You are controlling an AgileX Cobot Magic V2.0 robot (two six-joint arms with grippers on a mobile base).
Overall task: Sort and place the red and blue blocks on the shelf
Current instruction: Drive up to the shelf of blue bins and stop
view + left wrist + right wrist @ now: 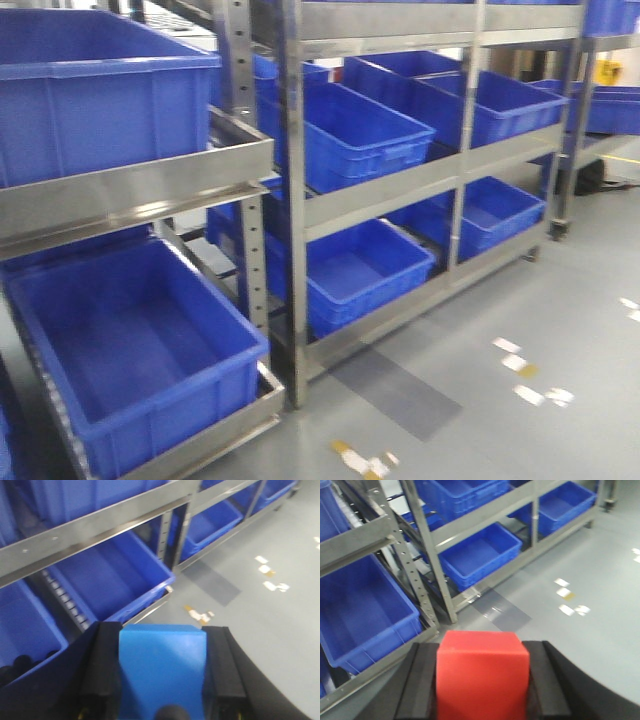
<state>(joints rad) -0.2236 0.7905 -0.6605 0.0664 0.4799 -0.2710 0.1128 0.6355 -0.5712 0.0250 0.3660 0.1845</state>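
— Where are our cubes?
— Our left gripper (163,636) clamps the plain matte blue block (162,672). Our right gripper (483,652) clamps the bright red block (482,680). Both are near the shelf (292,200), outside it.

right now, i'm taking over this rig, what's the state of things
Left gripper: shut on the blue block, facing the shelf.
Right gripper: shut on the red block, also facing the shelf.
Done: both blocks are in hand, one per arm.
Left: neither block is on the shelf yet, so each has to be sorted and placed. Large blue bins sit on the shelf tiers.
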